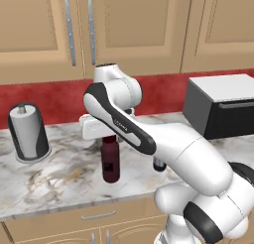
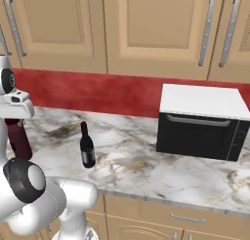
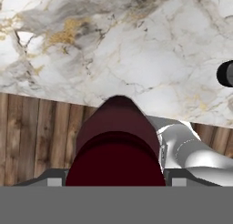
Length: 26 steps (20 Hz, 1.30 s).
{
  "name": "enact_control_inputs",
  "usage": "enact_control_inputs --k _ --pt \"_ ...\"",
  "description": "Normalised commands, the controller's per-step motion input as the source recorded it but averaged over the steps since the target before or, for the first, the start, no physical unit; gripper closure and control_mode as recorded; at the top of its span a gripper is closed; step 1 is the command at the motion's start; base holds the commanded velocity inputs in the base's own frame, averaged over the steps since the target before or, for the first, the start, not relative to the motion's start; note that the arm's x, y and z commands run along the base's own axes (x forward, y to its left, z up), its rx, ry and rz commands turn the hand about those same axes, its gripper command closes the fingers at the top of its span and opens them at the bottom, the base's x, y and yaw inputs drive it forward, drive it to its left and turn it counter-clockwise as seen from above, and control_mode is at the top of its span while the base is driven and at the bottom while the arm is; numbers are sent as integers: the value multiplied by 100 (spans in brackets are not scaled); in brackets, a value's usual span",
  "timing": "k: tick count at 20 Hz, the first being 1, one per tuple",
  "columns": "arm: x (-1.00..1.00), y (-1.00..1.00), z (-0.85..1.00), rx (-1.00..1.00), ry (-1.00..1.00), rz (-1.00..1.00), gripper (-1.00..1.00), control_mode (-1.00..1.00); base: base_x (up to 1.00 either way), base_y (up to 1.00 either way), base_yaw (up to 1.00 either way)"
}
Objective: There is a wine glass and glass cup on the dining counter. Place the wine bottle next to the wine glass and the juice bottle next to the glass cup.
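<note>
Here the jaws are clamped on the juice bottle [image 1: 110,161] at its cap (top grip keeps it upright), bottle apparently just above the table [image 1: 59,181]. Wine bottle [image 2: 87,146] stands nearby, untouched.

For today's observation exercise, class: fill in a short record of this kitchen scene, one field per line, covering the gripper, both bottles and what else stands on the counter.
gripper: gripper shut on the juice bottle, gripping its top from above
juice bottle: upright, held above the wall counter
wine bottle: wine bottle upright, untouched, apart from the juice bottle
other items: microwave, paper towel roll
</note>
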Motion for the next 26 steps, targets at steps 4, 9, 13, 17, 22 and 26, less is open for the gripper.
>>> enact_control_inputs --k 4,9,13,17,22,26 --pt "0 0 0 0 0 0 100 100 -34 2 0" --pt "0 0 0 0 0 0 100 100 -39 6 0" --pt "0 0 0 0 0 0 100 100 -40 5 3" --pt "0 0 0 0 0 0 100 100 -51 9 6" --pt "0 0 0 0 0 0 100 100 -49 15 12" --pt "0 0 0 0 0 0 100 100 -23 14 66"
